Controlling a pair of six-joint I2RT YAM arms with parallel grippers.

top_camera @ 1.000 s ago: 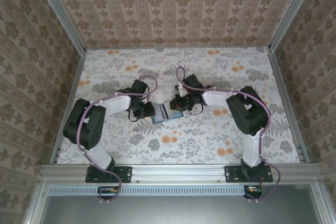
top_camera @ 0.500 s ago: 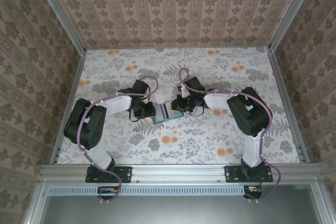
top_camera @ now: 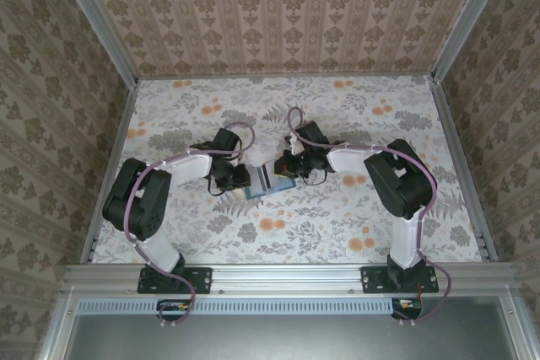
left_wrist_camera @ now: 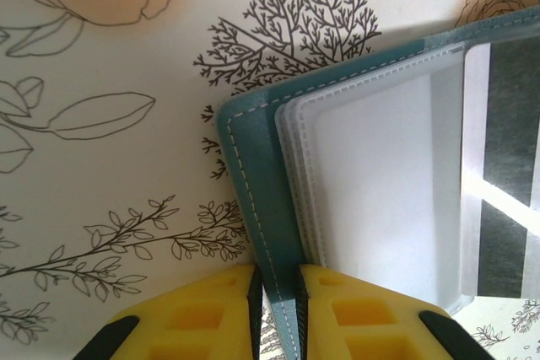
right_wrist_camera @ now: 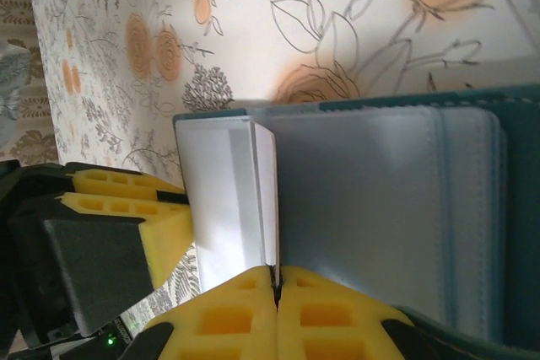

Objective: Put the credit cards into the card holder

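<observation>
The left claw (left_wrist_camera: 277, 314) is part open around the open holder's (left_wrist_camera: 253, 183) teal edge at the centre of the surface (left_wrist_camera: 101, 158), probably so it cannot slide. The right claw (right_wrist_camera: 276, 301) is pinching a white card (right_wrist_camera: 224, 200), holding it at the holder's end, seemingly lining it up for a clear sleeve (right_wrist_camera: 363, 208).

Teal card holder (left_wrist_camera: 257, 208) open; pale card (right_wrist_camera: 224, 200) over its grey inside.

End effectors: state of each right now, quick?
Left end effector: part open, around the cover edge of the card holder.
Right end effector: closed, holding a pale card by its edge.
</observation>
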